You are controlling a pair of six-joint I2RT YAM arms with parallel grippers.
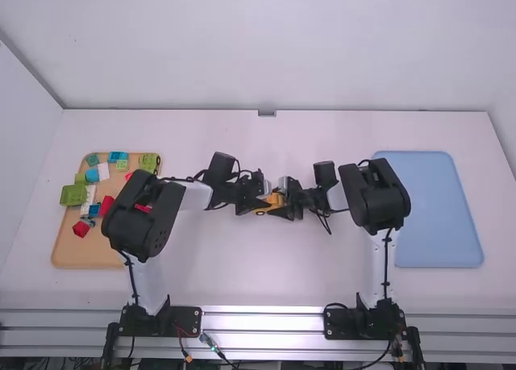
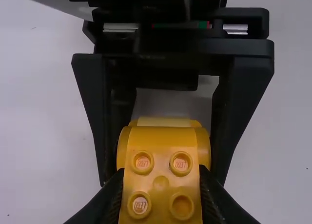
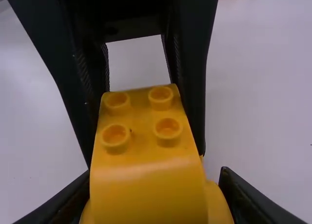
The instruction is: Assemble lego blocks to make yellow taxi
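Near the middle of the table, the left gripper (image 1: 260, 203) and the right gripper (image 1: 284, 209) face each other with the yellow block piece (image 1: 273, 200) between them. In the left wrist view my left gripper (image 2: 161, 177) is shut on the studded end of the yellow piece (image 2: 161, 148), while the right gripper's fingers flank its wider, rounded part. In the right wrist view my right gripper (image 3: 156, 177) is shut on that wider part of the yellow piece (image 3: 146, 185); the left gripper's fingers clasp the end with the studs. The piece's underside is hidden.
A tan tray (image 1: 79, 254) at the far left holds several green, blue, red and white blocks, partly behind the left arm. On the right lies a light blue tray (image 1: 439, 213), with the right arm at its near left side.
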